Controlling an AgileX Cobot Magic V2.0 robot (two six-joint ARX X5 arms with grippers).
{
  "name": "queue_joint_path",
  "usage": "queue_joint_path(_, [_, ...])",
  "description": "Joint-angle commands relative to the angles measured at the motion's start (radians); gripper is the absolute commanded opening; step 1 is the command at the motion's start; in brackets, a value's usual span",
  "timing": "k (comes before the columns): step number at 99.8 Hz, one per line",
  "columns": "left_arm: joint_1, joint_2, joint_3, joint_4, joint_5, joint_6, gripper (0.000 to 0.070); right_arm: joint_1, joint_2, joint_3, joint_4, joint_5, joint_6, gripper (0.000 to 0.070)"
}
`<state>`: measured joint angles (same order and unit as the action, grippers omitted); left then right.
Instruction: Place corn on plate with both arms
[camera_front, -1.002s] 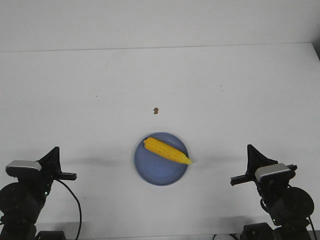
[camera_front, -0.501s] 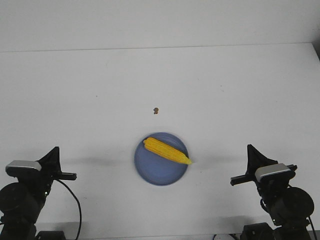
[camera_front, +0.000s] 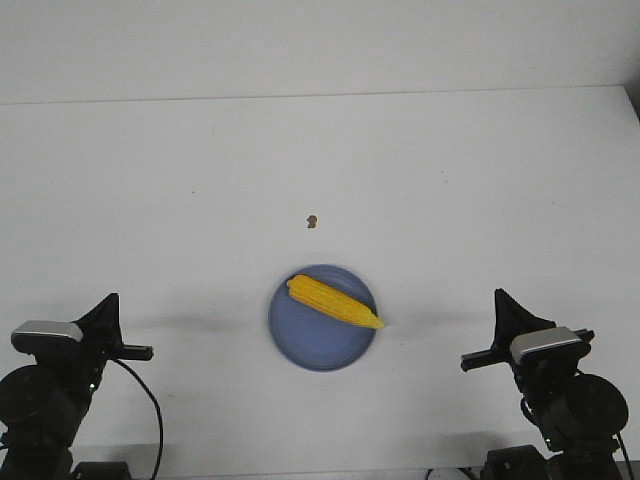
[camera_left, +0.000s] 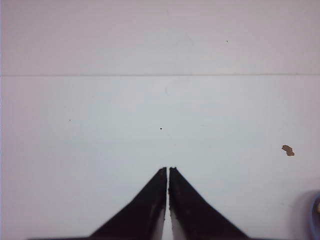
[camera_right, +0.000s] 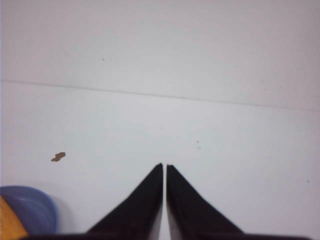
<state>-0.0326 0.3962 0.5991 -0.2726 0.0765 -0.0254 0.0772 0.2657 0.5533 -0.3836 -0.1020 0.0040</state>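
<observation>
Bright yellow tapered corn cob (camera_front: 334, 302) lay diagonally across the round periwinkle-blue plate (camera_front: 305, 347), pointed tip overhanging the rim toward the right edge of the white surface (camera_front: 450, 160). Plate sat about a plate's width back from the front edge, midway between the arms. Left gripper (camera_left: 167, 172) pressed closed, empty, at the front left corner; right gripper (camera_right: 164, 169) likewise closed, empty, front right. Small brown speck (camera_front: 313, 221) behind the plate. Judged: cob stiff, light, bumpy but prone to rolling; best held mid-length across its width. Placement looked complete
</observation>
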Motion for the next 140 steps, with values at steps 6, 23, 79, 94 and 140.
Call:
queue_joint_path(6, [0.002, -0.001, 0.000, 0.012, -0.002, -0.005, 0.0007, 0.000, -0.003, 0.001, 0.010, 0.001, 0.007, 0.0015])
queue_joint_path(23, [0.003, 0.000, 0.000, 0.030, -0.002, -0.005, 0.0007, 0.000, -0.003, 0.001, 0.010, 0.001, 0.007, 0.0015])
queue_joint_path(79, [0.003, -0.130, -0.129, 0.170, -0.002, -0.013, 0.0007, 0.000, -0.003, 0.001, 0.010, 0.001, 0.007, 0.0015])
queue_joint_path(94, [0.002, -0.234, -0.245, 0.237, -0.002, -0.018, 0.0007, 0.000, -0.003, 0.001, 0.010, 0.001, 0.007, 0.0015])
queue_joint_path(140, [0.002, -0.393, -0.424, 0.282, -0.002, -0.019, 0.0007, 0.000, -0.003, 0.001, 0.010, 0.001, 0.007, 0.0015])
